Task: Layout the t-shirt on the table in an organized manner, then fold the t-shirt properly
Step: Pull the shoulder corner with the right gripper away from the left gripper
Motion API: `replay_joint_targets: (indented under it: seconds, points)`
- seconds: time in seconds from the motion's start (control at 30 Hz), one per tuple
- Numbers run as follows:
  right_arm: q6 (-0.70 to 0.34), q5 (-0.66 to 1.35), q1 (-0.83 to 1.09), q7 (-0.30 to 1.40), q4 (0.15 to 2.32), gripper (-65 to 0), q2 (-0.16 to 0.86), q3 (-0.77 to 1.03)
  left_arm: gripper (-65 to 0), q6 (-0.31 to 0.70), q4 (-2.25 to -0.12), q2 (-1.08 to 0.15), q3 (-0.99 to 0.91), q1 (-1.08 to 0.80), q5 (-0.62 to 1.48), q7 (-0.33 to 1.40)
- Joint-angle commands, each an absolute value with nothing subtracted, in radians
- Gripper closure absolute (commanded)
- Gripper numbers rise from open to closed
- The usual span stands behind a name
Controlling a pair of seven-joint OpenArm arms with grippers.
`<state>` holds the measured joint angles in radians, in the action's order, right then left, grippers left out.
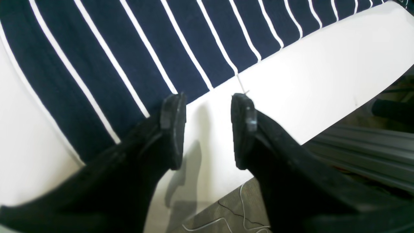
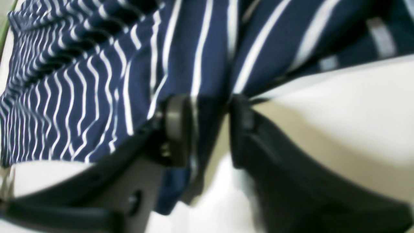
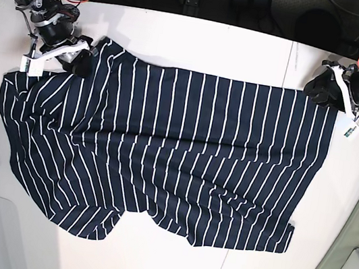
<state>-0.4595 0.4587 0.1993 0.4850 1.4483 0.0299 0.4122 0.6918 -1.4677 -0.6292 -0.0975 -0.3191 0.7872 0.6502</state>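
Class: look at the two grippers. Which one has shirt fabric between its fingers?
The right gripper: a fold of the t-shirt runs between its fingers. The left gripper stands open over bare table, just off the hem.

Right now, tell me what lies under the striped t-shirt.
The white table lies under the t-shirt, bare around every edge. A thin dark seam runs across it and disappears beneath the fabric. Anything else under the shirt is covered.

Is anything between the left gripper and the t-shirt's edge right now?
Nothing visible. The left gripper is open over bare table, right beside the t-shirt edge; only white tabletop shows between its fingers and the fabric.
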Motion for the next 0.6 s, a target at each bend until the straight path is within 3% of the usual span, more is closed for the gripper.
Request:
replay_joint_targets:
  seconds: [0.0, 0.1, 0.2, 0.57]
  points:
    - [-0.468, 0.469, 0.191, 0.451, 1.456, -15.1, 0.033, 0.397, -25.6, 0.698, -1.481, -0.648, -0.106, -0.313, 0.804, 0.633]
    - [-0.468, 0.451, 0.183, 0.434, 1.449, -13.9, 0.033, 0.356, -25.6, 0.698, -1.481, -0.648, -0.106, -0.315, 0.803, 0.633]
    - [-0.476, 0.442, 0.175, 0.444, 1.452, 0.0, 0.033, 0.347, -25.6, 0.698, -1.481, -0.648, -0.106, -0.316, 0.799, 0.634]
    - [-0.532, 0.614, 0.299, 0.607, 1.655, 0.0, 0.033, 0.514, -25.6, 0.698, -1.481, -0.648, -0.106, -0.316, 0.781, 0.633]
